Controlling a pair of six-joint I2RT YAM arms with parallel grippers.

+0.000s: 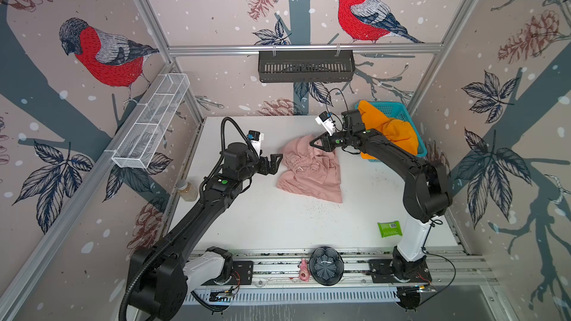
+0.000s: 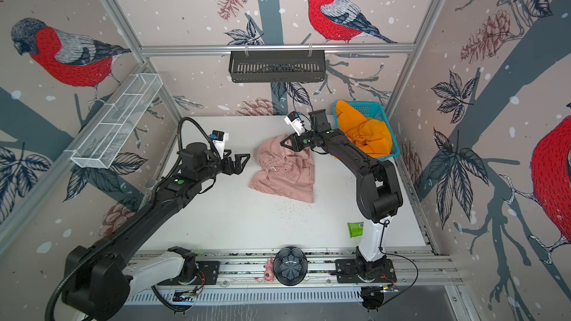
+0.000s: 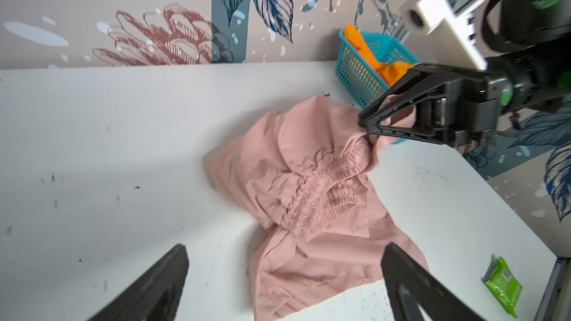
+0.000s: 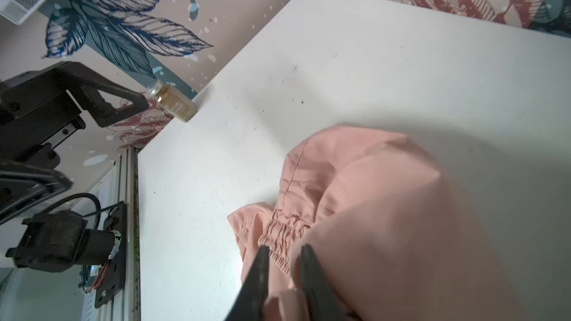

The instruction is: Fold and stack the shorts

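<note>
- The pink shorts (image 1: 309, 171) lie crumpled on the white counter (image 1: 262, 220), in the middle and toward the back. The gathered waistband faces up and a bit of white drawstring (image 1: 299, 169) shows.
- The far edge of the pink shorts rises in a peak to the tip of the right pincer (image 1: 312, 143).
- In the right wrist view, the jaws of the right pincer (image 4: 284, 250) stand a narrow way apart with pink cloth in the gap. I cannot tell whether they clamp it.
- The orange shorts (image 1: 392, 132) are bundled in the teal basket (image 1: 394, 112) at the back right corner of the counter. They spill over its near rim, partly behind the right arm.
- The left pincer (image 1: 275, 162) is spread wide and holds nothing. It hangs just beside the left edge of the pink shorts, and in the left wrist view both fingers (image 3: 401, 273) frame the cloth.
- A green packet (image 1: 390, 229) lies near the front right of the counter, close to the right arm's white link.
- A small jar (image 1: 186, 190) stands at the counter's left edge.
- A black fluted bowl (image 1: 326, 265) and a small pink figure (image 1: 304, 273) sit side by side on the front rail between the arm bases.
- A white wire basket (image 1: 148, 121) hangs on the left wall and a black basket (image 1: 306, 66) on the back rail.
</note>
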